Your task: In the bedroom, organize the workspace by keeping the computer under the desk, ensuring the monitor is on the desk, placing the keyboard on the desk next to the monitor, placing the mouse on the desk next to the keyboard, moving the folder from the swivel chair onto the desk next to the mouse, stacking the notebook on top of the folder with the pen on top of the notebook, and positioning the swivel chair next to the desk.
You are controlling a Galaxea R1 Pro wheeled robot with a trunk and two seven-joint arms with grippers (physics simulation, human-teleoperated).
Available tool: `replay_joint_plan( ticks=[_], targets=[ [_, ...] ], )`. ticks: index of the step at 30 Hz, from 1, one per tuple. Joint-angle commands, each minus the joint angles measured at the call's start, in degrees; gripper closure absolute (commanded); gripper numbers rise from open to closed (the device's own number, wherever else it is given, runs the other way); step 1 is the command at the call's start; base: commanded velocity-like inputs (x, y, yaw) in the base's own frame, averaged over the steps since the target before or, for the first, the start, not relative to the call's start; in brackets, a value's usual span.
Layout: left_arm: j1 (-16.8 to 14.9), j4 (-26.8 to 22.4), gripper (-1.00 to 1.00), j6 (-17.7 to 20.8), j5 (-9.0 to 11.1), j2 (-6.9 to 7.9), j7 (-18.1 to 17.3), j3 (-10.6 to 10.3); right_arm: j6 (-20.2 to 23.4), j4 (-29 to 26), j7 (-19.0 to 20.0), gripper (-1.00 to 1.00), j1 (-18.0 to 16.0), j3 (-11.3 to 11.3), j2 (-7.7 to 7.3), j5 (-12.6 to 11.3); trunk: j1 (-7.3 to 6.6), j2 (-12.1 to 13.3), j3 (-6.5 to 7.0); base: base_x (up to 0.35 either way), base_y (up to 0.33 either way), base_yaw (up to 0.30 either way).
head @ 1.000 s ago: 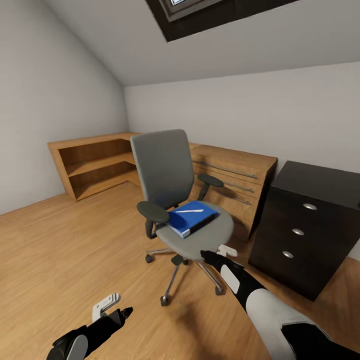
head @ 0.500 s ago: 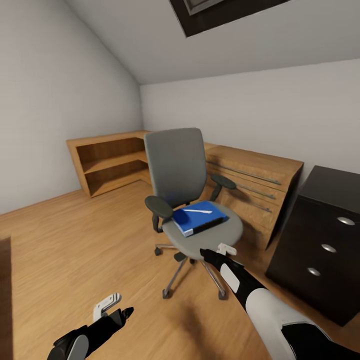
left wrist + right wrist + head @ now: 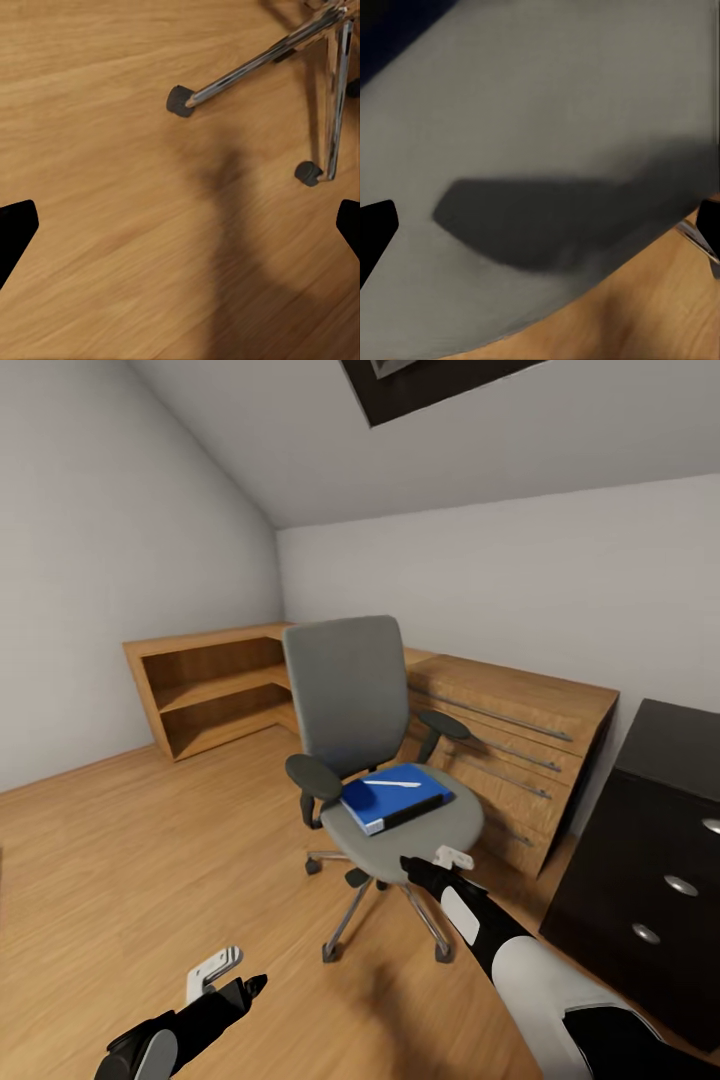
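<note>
Right gripper [image 3: 452, 856], fingers spread and empty, reaches forward over the front edge of the grey swivel chair [image 3: 385, 760], whose seat carries the blue folder [image 3: 395, 797] with a white pen [image 3: 391, 784] on top.

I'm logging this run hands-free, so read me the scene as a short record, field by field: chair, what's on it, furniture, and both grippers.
swivel chair: grey, upright on wood floor, in front of wooden drawer unit
on seat: blue folder, white pen lying on it
other furniture: open wooden shelf by the left wall; black cabinet at right
left gripper: open, empty, low over floor
right gripper: open, empty, at the seat's front edge
</note>
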Motion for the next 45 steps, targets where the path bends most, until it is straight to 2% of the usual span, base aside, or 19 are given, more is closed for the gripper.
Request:
replay_joint_plan(
  ticks=[1, 12, 20, 33, 45],
  targets=[
    [-0.02, -0.10, -1.00, 0.31, 0.64, -0.05, 0.49, 0.09, 0.21, 1.91, -0.31, -1.00, 0.01, 0.07, -0.08, 0.14, 0.02, -0.01, -0.06, 0.139, -0.128, 0.000],
    [-0.02, -0.09, -1.00, 0.31, 0.60, -0.05, 0.58, 0.13, 0.16, 1.99, -0.31, -1.00, 0.01, 0.07, -0.08, 0.10, 0.02, -0.01, -0.06, 0.021, -0.010, 0.000],
    [-0.02, -0.07, -1.00, 0.29, 0.58, -0.05, 0.58, 0.13, 0.15, 1.99, -0.31, -1.00, 0.01, 0.07, -0.08, 0.14, 0.02, -0.01, -0.06, 0.239, 0.000, 0.000],
    [-0.02, -0.01, -1.00, 0.31, 0.66, -0.05, 0.58, 0.05, 0.13, 1.99, -0.31, -1.00, 0.01, 0.07, -0.08, 0.14, 0.02, -0.01, -0.06, 0.017, 0.000, 0.000],
    [-0.02, 0.15, -1.00, 0.31, 0.75, -0.05, 0.58, -0.04, 0.12, 1.99, -0.31, -1.00, 0.01, 0.07, -0.08, 0.14, 0.02, -0.01, -0.06, -0.256, 0.000, 0.000]
  ],
)
